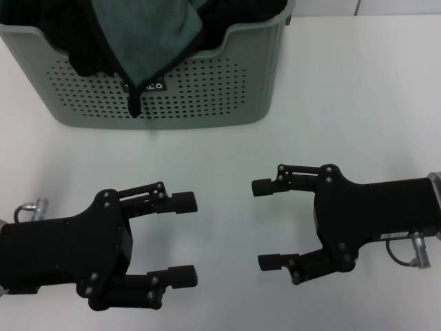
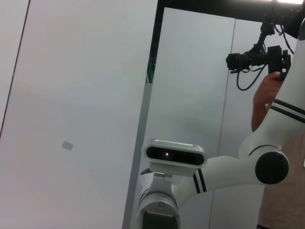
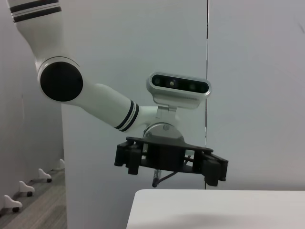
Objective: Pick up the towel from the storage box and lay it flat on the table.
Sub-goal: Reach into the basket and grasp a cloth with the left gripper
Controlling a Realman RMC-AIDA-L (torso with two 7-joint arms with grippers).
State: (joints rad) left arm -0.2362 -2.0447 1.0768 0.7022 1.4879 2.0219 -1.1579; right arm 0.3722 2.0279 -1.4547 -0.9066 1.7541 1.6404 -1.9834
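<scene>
- I see the box (image 1: 172, 96) at the far edge of the table (image 1: 358, 103), toward its left half, dipped front rim facing the robot.
- The towel (image 1: 155, 38) is in the box, bunched with a black cloth (image 1: 79, 41). Its teal-grey face is up, and one black-edged corner hangs over the dipped rim and down the perforated front wall, partly covering the small black label (image 1: 156, 86). No yellow face shows.
- Left gripper (image 1: 183, 238) hovers over the near left part of the table, fingers spread wide and holding nothing, tips pointing toward the right gripper.
- Right gripper (image 1: 268, 225) is over the near right part, fingers likewise spread and empty, tips pointing back at the left one.
- Both grippers are well apart from the box.
- The right wrist view shows the left gripper (image 3: 171, 162) above a table edge (image 3: 214, 210); I see no towel there.
</scene>
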